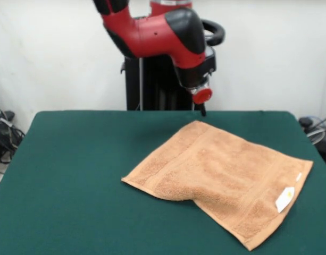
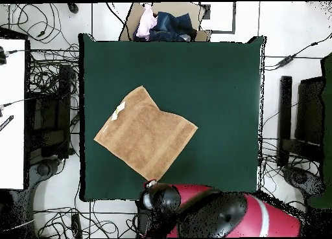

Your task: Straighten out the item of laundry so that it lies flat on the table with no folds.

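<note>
The item of laundry (image 1: 221, 178), a peach-orange terry towel, lies spread on the right half of the green table (image 1: 72, 175), turned like a diamond. Its white label (image 1: 285, 200) shows near the right corner. The front edge is uneven, with a dip and a doubled-looking strip by the near corner. In the overhead view the towel (image 2: 146, 133) sits left of centre on the table (image 2: 214, 87). My gripper (image 1: 203, 110) hangs well above the towel's far corner, at the table's far edge. From above the gripper (image 2: 150, 183) shows at that same corner. Its state is unclear.
A cardboard box with clothes (image 2: 162, 22) stands beyond the table's near edge in the overhead view. Cables (image 2: 45, 74) crowd the floor on both sides. A white surface (image 2: 11, 120) sits at the left and black equipment (image 2: 308, 113) at the right.
</note>
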### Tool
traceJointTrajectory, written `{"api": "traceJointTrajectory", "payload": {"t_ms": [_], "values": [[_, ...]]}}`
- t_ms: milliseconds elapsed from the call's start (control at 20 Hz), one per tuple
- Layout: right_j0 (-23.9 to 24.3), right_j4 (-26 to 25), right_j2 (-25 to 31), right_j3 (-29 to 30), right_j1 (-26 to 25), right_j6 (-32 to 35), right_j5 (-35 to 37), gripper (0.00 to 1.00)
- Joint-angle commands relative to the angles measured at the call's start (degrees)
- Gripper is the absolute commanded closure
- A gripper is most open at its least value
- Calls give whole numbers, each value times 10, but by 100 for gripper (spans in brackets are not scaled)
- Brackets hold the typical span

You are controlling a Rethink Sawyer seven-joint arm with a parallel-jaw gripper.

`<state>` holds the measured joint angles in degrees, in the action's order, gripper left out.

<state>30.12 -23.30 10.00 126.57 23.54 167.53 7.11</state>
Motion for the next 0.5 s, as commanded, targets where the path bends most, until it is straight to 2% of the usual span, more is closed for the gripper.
{"api": "traceJointTrajectory", "payload": {"t_ms": [50, 250, 500], "values": [[-52, 77, -10, -69, 93, 30, 90, 0], [-74, 86, -24, -76, 101, 33, 100, 0], [-69, 85, -31, -83, 71, 31, 67, 0]]}}
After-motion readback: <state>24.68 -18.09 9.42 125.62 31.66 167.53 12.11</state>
